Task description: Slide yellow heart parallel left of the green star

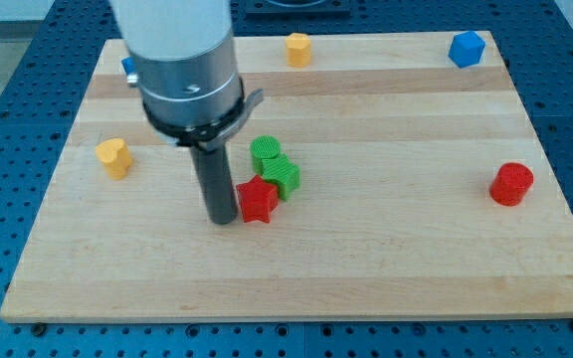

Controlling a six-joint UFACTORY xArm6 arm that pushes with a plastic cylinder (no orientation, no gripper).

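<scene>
Nearest the view's bottom, my tip (223, 219), a bare rod holding nothing, rests just left of the red star (257, 201) below the two green blocks (275, 166), so reaching the yellow heart (114, 157), well apart at the view's left, seems next.

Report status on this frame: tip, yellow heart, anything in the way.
My tip down beside red star, its left. Yellow heart far left, untouched. Green star packed against green cylinder and red star.
</scene>
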